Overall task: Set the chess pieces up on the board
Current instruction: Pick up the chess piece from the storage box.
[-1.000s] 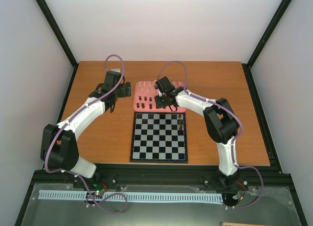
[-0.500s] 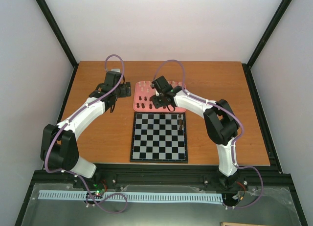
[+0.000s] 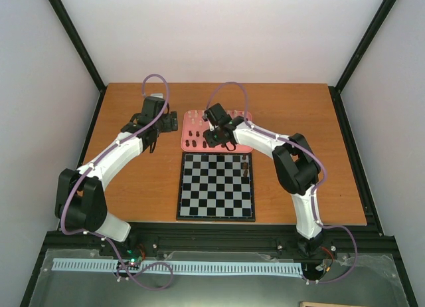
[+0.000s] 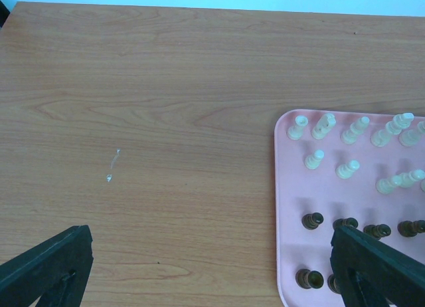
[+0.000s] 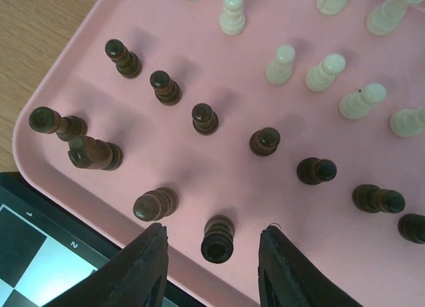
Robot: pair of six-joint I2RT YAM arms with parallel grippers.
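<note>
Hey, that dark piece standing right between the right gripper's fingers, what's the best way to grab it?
Pinch the dark piece around its upper body, coming straight down from above. It stands upright on the pink tray, and the right gripper straddles it with its fingers open on either side.

The board (image 3: 216, 186) lies on the table (image 3: 133, 181) toward the middle of the near edge, between the two arm bases; the tray (image 3: 247, 147) lies directly behind it, just beside the board's far edge; three chess pieces (image 3: 246, 166) stand on the board near its far right corner, one behind the other. Inside the tray, the far-row pieces (image 5: 282, 62) stand behind the near-row pieces (image 5: 204, 117). The right gripper (image 5: 214, 270) hangs over the tray's near edge, one piece (image 5: 218, 239) between its fingers and touching neither; the left gripper (image 4: 209, 244) hangs over the table at the tray's left edge.
</note>
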